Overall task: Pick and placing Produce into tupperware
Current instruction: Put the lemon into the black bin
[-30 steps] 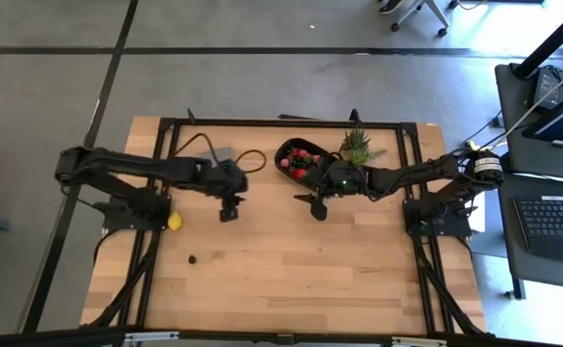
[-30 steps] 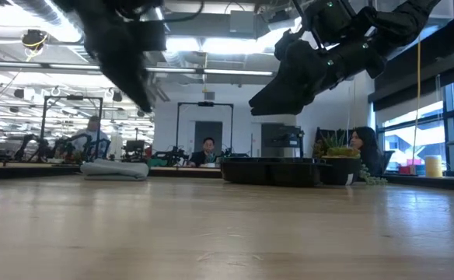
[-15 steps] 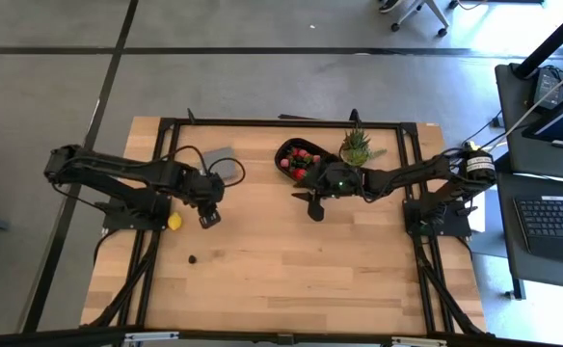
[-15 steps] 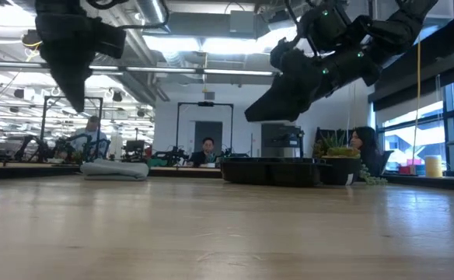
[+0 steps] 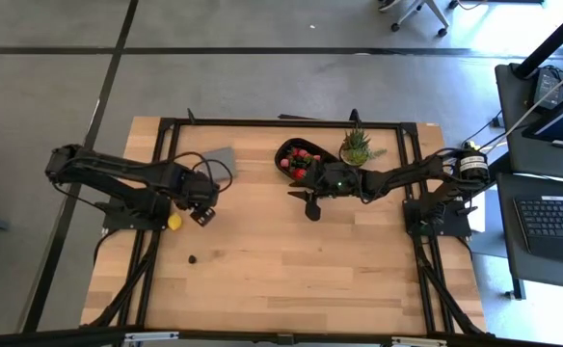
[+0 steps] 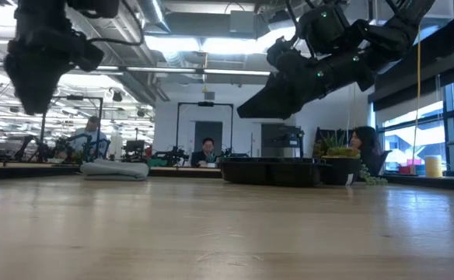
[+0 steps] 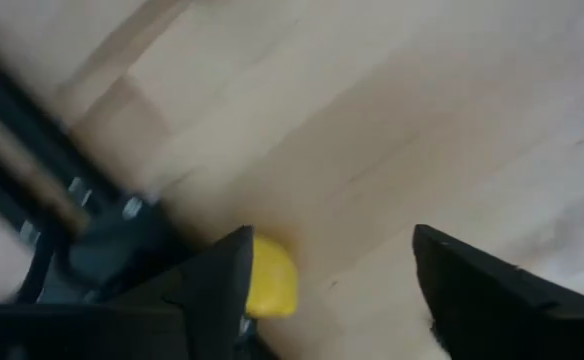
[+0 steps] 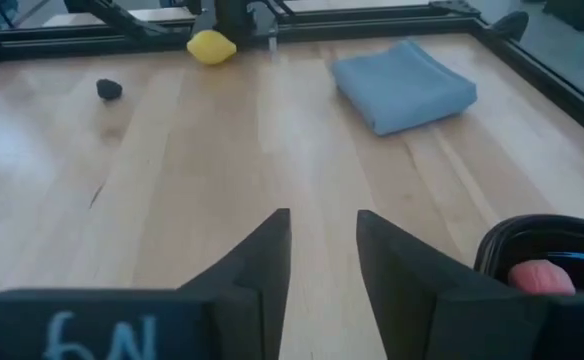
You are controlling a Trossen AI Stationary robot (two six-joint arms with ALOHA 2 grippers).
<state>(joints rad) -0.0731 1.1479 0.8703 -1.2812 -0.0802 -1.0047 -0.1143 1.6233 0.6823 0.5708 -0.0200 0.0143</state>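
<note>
Left hand [image 5: 198,214] with matte dark fingers spread wide above pale wood-grain desk [image 5: 291,270], left of frame centre, just beside smooth yellow lemon [image 5: 174,222]. Right hand [image 5: 309,208] near centre, narrowly parted, empty. Glossy black oval tupperware [image 5: 283,152], upper middle, holding red strawberries [image 5: 299,164]. Dark berry [image 5: 192,259] lower left. Folded grey cloth [image 5: 221,159].

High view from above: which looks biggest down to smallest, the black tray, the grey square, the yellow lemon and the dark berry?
1. black tray
2. grey square
3. yellow lemon
4. dark berry
</note>
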